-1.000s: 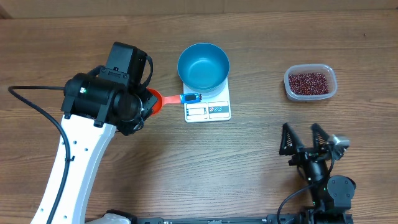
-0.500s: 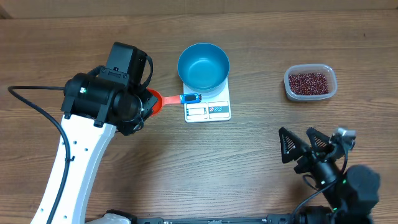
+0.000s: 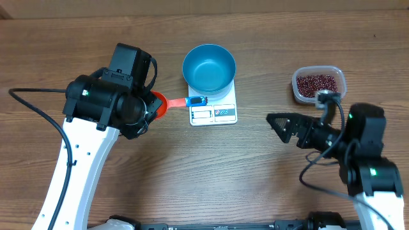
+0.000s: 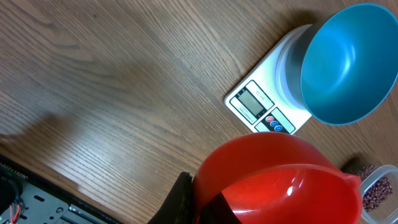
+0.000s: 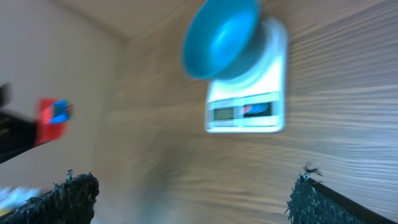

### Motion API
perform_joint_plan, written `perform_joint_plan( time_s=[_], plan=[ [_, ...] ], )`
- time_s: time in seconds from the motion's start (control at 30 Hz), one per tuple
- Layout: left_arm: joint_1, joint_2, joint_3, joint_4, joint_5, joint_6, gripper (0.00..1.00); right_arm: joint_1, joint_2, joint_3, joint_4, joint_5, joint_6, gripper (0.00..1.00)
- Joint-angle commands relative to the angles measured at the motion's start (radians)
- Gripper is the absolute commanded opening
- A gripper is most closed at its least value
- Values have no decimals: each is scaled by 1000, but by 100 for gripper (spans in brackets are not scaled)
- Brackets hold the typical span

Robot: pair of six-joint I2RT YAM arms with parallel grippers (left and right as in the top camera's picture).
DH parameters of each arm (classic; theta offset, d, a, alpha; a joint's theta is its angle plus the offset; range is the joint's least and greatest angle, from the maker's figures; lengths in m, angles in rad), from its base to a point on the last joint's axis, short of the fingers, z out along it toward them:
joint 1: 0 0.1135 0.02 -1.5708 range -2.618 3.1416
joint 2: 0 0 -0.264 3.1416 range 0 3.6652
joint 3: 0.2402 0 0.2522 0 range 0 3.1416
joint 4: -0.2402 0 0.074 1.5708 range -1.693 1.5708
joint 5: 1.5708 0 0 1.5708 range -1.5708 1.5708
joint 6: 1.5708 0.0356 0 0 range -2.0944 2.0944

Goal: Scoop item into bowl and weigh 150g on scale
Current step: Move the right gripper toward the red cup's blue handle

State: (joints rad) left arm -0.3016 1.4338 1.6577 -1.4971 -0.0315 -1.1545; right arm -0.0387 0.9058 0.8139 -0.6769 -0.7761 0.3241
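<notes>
The bowl [image 3: 209, 67] sat mouth-up on the far end of the scale [image 3: 214, 114]. The scale's long axis ran front to back, display edge toward the robot, its markings too small to read. The beans [image 3: 317, 84] lay in a clear tub [image 3: 296, 84] at the right, well apart. The left tool [image 3: 151, 107] clamped a red scoop [image 3: 167, 102] whose blue handle tip pointed right at the scale. The right tool [image 3: 276, 126] gaped wide over bare worktop [image 3: 192, 166], its fingers pointing left.
</notes>
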Motion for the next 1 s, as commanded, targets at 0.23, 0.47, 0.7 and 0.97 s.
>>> perform_joint_plan(
  time_s=[0.23, 0.47, 0.7, 0.97],
  plan=[
    [-8, 4, 12, -21, 31, -28, 4, 5, 170, 22, 120, -506, -10, 100],
    [-45, 6, 11, 4, 58, -28, 4, 5, 177, 22, 128, -528, -7, 100],
    [-150, 39, 11, 54, 54, -69, 4, 5, 177, 22, 128, -528, -7, 100],
    [-203, 150, 11, 78, 85, -102, 4, 5, 177, 22, 130, -527, -7, 100]
  ],
)
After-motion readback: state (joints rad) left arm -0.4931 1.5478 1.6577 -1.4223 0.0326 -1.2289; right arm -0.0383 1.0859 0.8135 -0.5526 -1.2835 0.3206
